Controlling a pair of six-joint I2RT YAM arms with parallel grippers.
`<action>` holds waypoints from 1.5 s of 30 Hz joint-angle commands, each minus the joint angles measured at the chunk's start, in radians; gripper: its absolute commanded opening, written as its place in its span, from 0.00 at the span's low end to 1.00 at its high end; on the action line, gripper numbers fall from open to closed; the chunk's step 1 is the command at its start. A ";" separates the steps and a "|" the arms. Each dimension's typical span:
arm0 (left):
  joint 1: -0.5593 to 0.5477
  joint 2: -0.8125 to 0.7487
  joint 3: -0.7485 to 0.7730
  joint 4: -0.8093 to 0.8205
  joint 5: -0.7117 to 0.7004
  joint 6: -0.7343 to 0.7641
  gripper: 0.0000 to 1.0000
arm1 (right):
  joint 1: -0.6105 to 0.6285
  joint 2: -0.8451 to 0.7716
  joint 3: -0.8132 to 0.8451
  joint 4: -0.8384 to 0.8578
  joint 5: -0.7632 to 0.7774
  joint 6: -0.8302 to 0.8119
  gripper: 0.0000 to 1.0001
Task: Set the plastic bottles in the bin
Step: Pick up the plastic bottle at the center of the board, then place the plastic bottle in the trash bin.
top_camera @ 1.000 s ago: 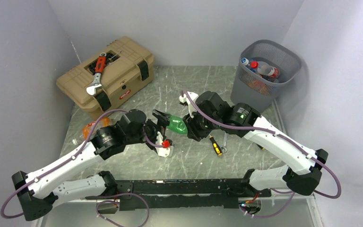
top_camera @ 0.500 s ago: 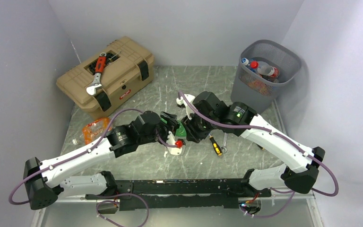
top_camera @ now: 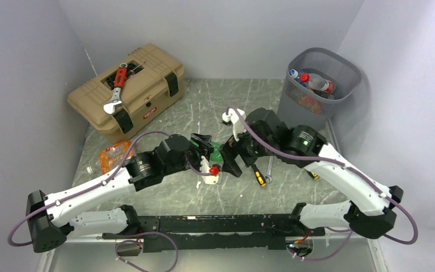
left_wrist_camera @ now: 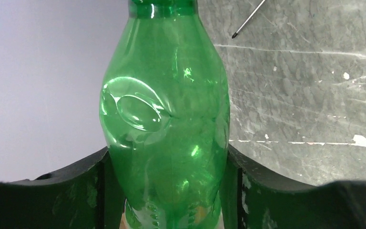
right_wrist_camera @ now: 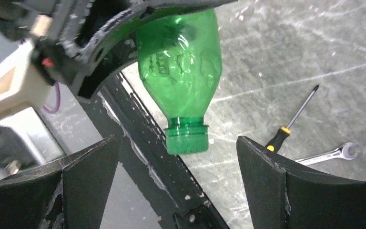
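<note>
Fingers (left_wrist_camera: 83,183) of the left gripper (left_wrist_camera: 164,176) clamp both sides of a green bottle (left_wrist_camera: 164,105), translucent, smooth plastic with a dented side. Its ribbed cap (right_wrist_camera: 186,140) hangs between the wide-spread fingers of the right gripper (right_wrist_camera: 177,157), touching neither. Well beyond them, the tapering grey mesh bin (top_camera: 308,110) holds several clear bottles (top_camera: 317,84) with red and blue caps.
</note>
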 commanded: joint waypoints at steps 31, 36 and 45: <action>0.096 -0.208 -0.118 0.282 0.253 -0.897 0.34 | 0.003 -0.381 -0.602 1.306 0.065 0.296 0.69; 0.096 -0.208 -0.122 0.287 0.247 -0.897 0.35 | 0.006 -0.342 -0.591 1.277 0.059 0.311 0.72; 0.096 -0.208 -0.140 0.302 0.233 -0.882 0.63 | 0.006 -0.336 -0.609 1.300 0.072 0.314 0.00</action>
